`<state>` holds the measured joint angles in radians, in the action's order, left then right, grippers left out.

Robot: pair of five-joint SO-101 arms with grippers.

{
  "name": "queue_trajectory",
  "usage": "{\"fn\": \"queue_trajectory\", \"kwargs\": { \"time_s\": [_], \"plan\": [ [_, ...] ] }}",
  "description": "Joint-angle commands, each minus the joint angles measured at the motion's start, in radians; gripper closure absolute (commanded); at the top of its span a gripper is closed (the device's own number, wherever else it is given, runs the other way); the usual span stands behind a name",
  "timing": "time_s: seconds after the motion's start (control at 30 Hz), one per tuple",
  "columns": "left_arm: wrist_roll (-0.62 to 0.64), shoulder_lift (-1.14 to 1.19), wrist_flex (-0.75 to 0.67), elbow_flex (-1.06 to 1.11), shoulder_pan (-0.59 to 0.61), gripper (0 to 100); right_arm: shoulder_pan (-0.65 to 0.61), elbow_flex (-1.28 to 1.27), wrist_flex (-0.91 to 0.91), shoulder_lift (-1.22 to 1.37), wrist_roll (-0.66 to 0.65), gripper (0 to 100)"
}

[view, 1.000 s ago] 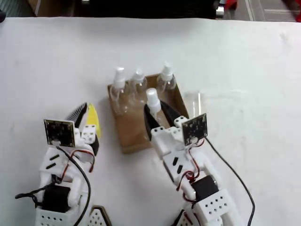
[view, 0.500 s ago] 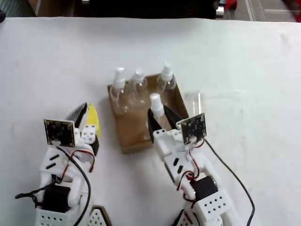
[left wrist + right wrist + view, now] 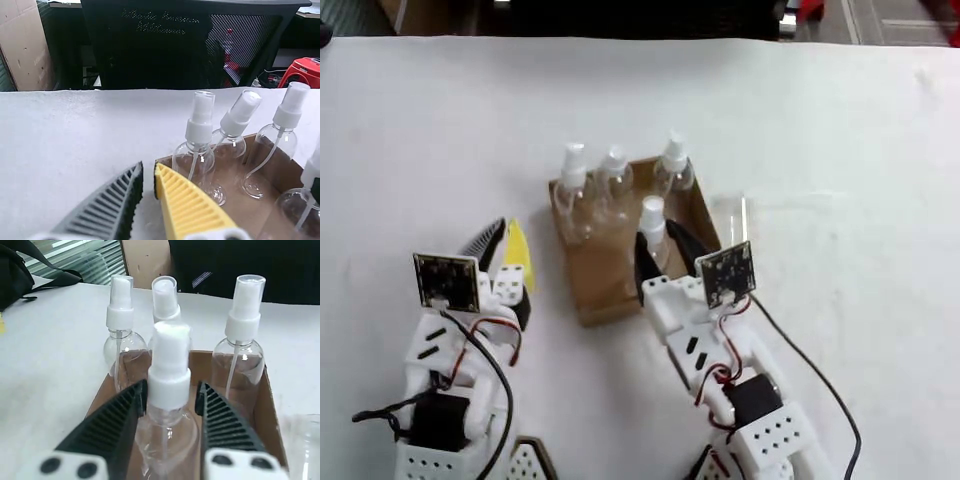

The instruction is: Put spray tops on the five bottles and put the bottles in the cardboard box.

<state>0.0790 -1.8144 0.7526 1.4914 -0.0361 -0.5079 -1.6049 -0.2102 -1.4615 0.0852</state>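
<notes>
Looking down over the white worktop [image 3: 840, 130], we see the cardboard box [image 3: 595, 285] lying open-topped ahead of the two arms. Three bottles stand upright along its far wall, each with its long axis vertical and its white spray top pointing up. The first bottle [image 3: 573, 195] is at the left corner, the second bottle [image 3: 613, 185] just beside it, and the third bottle [image 3: 674, 172] at the right corner. From the left wrist we notice the second bottle's top tilting a little toward the third.

The right gripper [image 3: 170, 390] has its black fingers [image 3: 125, 415] clasped on the fourth bottle [image 3: 169, 360], one on either side below the top's collar. That bottle is upright too, top up, within the box's outline on the arms' side of the row and apart from it. We cannot tell whether its base touches the box floor.

The left gripper [image 3: 148, 172] sits over the worktop left of the box, holding nothing. Its grey finger [image 3: 107, 210] and yellow finger [image 3: 185, 205] are drawn together, a sliver between the tips, pointing toward the first bottle.

A clear object [image 3: 735, 215] lies just beside the box's right wall; we cannot make out what it is.
</notes>
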Motion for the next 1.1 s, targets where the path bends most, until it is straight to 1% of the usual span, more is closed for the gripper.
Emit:
{"fn": "queue_trajectory", "kwargs": {
  "time_s": [0.0,0.07,0.17,0.3,0.7,0.87,1.0,1.07],
  "plan": [
    [0.003,-0.015,-0.028,-0.011,-0.018,95,0.058,0.158,-0.101,-0.015,-0.014,86.1],
    [0.003,-0.015,-0.028,-0.011,-0.018,95,0.091,0.247,-0.191,-0.015,-0.014,86.1],
    [0.003,-0.015,-0.028,-0.011,-0.018,95,0.096,0.330,-0.305,-0.015,-0.014,86.1],
    [0.003,-0.015,-0.029,-0.011,-0.018,95,0.076,0.351,-0.371,-0.016,-0.014,86.1],
    [0.003,-0.015,-0.029,-0.012,-0.018,95,0.045,0.388,-0.374,-0.016,-0.014,86.4],
    [0.003,-0.015,-0.029,-0.012,-0.018,95,0.047,0.465,-0.372,-0.015,-0.014,86.8],
    [0.003,-0.015,-0.029,-0.011,-0.018,95,0.047,0.499,-0.311,0.021,-0.014,92.0],
    [0.003,-0.015,-0.029,-0.011,-0.018,95,0.044,0.500,-0.302,0.074,-0.014,92.5]
  ]
}}
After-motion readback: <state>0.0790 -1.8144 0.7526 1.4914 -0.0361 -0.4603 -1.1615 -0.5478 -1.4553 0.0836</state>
